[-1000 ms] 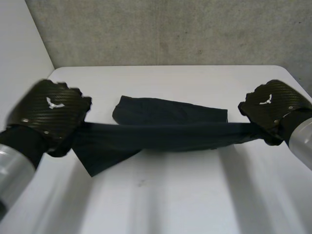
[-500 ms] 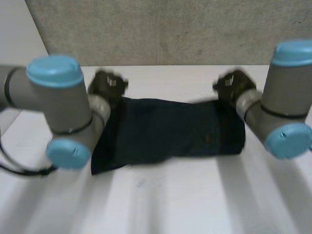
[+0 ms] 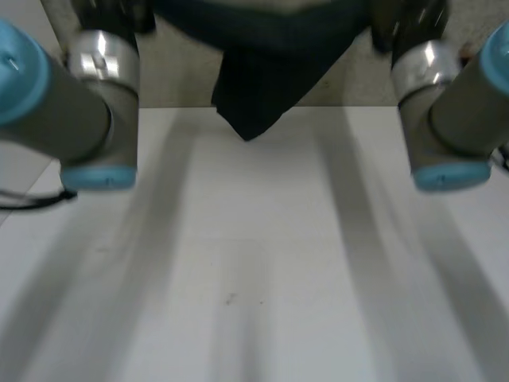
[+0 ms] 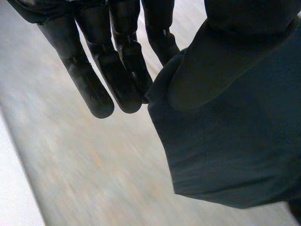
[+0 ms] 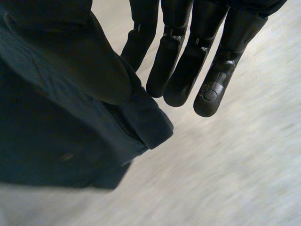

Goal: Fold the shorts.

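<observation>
Whereas the dark navy shorts had been held lower over the white table half a second earlier, they now hung high above its far edge. They were strung between the raised left arm and right arm, with one loose corner drooping to a point. That lift probably meant the garment was being shaken out or carried over for the next fold, so no tidy fold was yet laid down.

The left hand pinched one end of the cloth, its thumb pressing the fabric against straight fingers. The right hand held the other end the same way, beside a stitched hem band.

The fabric looked thin, matte and limp, and sagged in soft curves between the two grips. The fingers were hard, smooth, glossy black segments with rounded tips. The table was a plain, smooth sheet, and a rough grey concrete wall stood behind.
</observation>
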